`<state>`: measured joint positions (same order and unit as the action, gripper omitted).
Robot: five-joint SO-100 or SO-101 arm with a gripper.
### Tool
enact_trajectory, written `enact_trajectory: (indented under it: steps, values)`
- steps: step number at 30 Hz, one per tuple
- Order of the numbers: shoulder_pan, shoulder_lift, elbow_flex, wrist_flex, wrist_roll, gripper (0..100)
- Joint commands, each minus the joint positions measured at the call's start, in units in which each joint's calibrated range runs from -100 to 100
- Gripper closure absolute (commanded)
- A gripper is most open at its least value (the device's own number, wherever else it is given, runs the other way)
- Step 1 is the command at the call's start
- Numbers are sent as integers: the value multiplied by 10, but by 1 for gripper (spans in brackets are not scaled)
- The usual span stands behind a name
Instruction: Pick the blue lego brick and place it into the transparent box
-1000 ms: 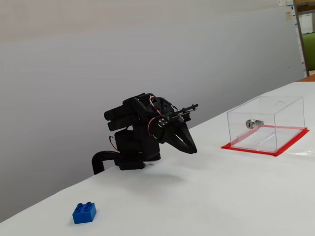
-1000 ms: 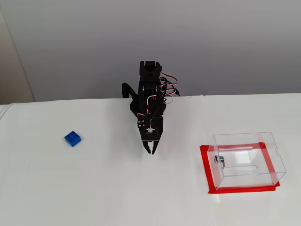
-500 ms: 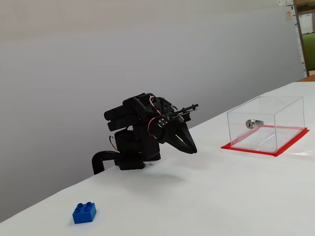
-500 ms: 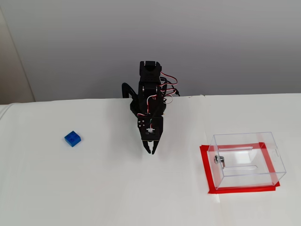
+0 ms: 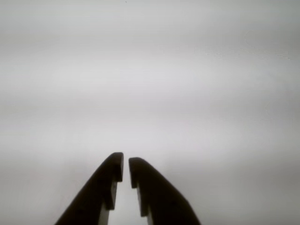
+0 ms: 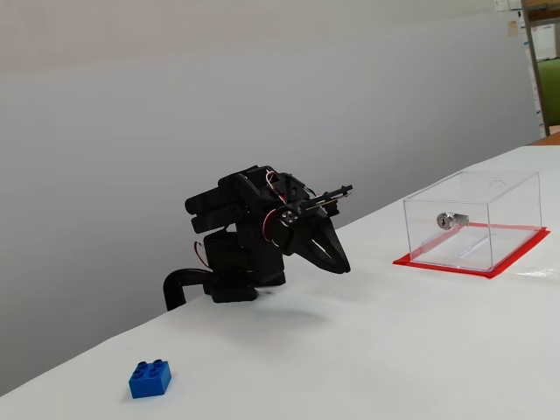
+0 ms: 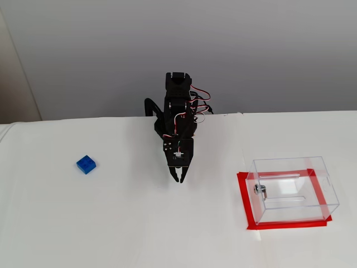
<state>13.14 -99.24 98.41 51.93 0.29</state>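
The blue lego brick [image 6: 150,379] [image 7: 86,164] lies alone on the white table, far left of the arm in both fixed views. The transparent box [image 6: 473,220] [image 7: 292,190] stands on its red base at the right, a silver lock cylinder on one wall. My black gripper [image 6: 344,265] [image 7: 179,179] hangs folded low over the table between them, touching neither. In the wrist view the gripper [image 5: 125,168] has its two dark fingers nearly together with nothing between them, over bare white surface.
The white table [image 7: 139,223] runs back to a grey wall. The arm's black base [image 6: 229,284] sits at the table's far edge. Shelving [image 6: 542,61] shows at the top right.
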Motion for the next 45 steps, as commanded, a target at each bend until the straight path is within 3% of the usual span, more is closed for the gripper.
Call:
enact_trajectory:
  steps: [1,36,45]
  values:
    - [6,-5,7,1,-1,99]
    - [9,-5,10,-12,-3,99]
    - [106,-4,10,-14,-4,99]
